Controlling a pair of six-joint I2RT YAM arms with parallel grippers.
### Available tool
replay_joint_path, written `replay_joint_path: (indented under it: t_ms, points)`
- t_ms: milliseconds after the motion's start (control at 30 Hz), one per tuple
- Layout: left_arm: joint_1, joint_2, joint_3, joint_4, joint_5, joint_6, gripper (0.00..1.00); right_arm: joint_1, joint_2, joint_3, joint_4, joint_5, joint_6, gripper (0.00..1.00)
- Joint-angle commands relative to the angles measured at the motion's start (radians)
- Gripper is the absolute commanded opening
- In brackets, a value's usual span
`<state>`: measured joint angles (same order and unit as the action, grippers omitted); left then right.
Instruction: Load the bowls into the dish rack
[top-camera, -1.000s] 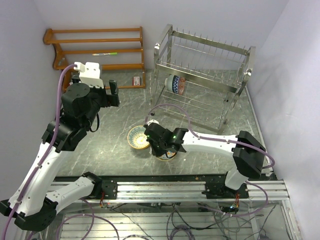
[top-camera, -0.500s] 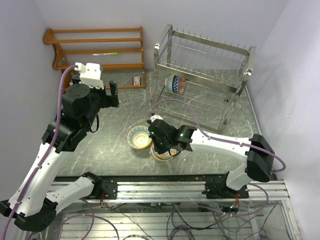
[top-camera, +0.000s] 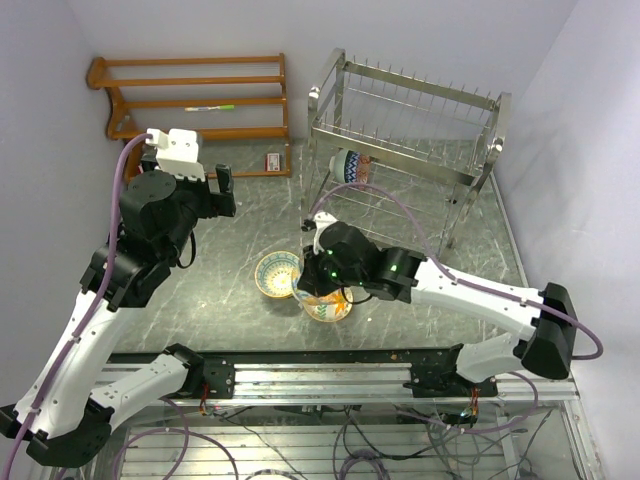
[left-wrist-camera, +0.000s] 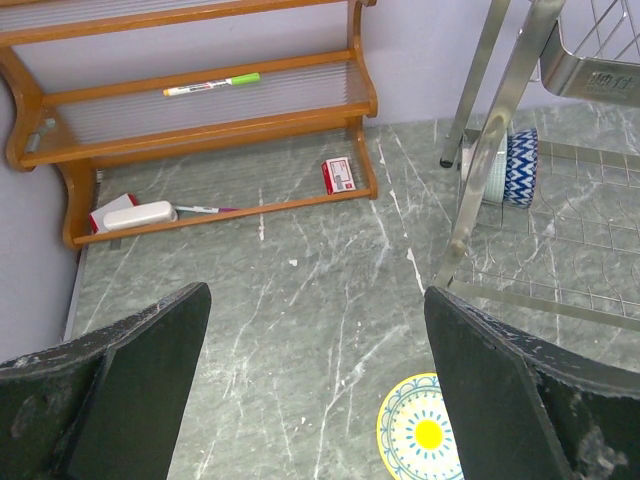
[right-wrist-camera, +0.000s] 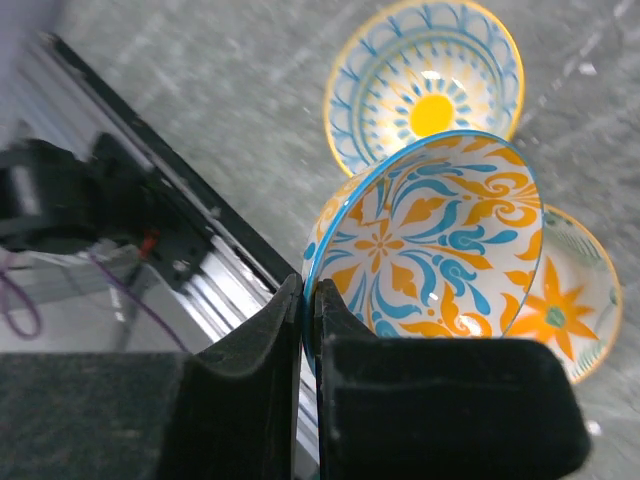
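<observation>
My right gripper (right-wrist-camera: 308, 310) is shut on the rim of the blue-orange floral bowl (right-wrist-camera: 430, 250) and holds it tilted above the table. Below it lie the yellow-teal bowl (right-wrist-camera: 430, 85) and the bowl with orange leaves on cream (right-wrist-camera: 575, 300). In the top view this gripper (top-camera: 308, 287) sits beside the yellow-teal bowl (top-camera: 275, 273). A blue zigzag bowl (top-camera: 350, 166) stands on edge in the lower tier of the silver dish rack (top-camera: 478, 176). My left gripper (top-camera: 225, 185) is open and empty, high above the table (left-wrist-camera: 315, 300).
A brown wooden shelf (top-camera: 190, 98) stands at the back left with a green pen (left-wrist-camera: 210, 84) on it and a small red box (left-wrist-camera: 339, 174) by its foot. The rack's leg (left-wrist-camera: 478, 150) is near the left gripper. The arms' rail (top-camera: 330, 380) runs along the front.
The right arm has risen with the floral bowl in its grip. The left arm has barely moved.
</observation>
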<state>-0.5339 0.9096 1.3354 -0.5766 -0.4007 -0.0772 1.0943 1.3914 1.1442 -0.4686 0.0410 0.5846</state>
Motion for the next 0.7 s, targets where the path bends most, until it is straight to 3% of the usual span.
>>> replay_joint_path:
  t_ms: [0, 367, 667]
  points:
    - [-0.007, -0.004, 0.017, 0.014, -0.022, 0.02, 0.99, -0.04, -0.055, -0.035, 0.231, -0.125, 0.061, 0.0]
    - [-0.008, 0.046, 0.15, -0.003, -0.028, 0.03, 0.99, -0.274, -0.078, -0.284, 0.779, -0.507, 0.321, 0.0]
    - [-0.008, 0.093, 0.244, -0.018, -0.026, 0.069, 0.99, -0.437, 0.037, -0.37, 1.243, -0.606, 0.551, 0.0]
